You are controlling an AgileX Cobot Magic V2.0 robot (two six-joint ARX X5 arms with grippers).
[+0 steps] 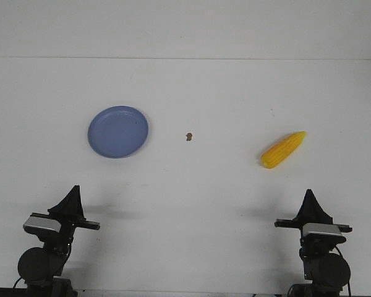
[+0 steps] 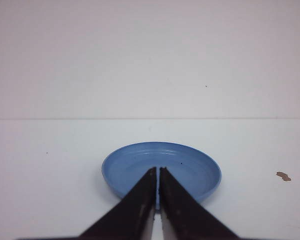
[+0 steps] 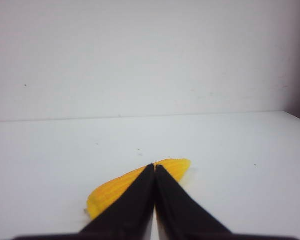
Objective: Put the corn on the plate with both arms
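Note:
The yellow corn (image 1: 284, 149) lies on the white table at the right, tilted, its thin end pointing away and to the right. It also shows in the right wrist view (image 3: 115, 191), partly hidden behind the fingers. The blue plate (image 1: 118, 131) sits empty at the left; it also shows in the left wrist view (image 2: 190, 165). My left gripper (image 1: 73, 193) is shut and empty near the front edge, well short of the plate, and shows in its wrist view (image 2: 156, 170). My right gripper (image 1: 310, 197) is shut and empty, well short of the corn, and shows in its wrist view (image 3: 154, 166).
A tiny brown speck (image 1: 188, 136) lies on the table between plate and corn, also in the left wrist view (image 2: 283, 176). A white wall rises behind the table's far edge.

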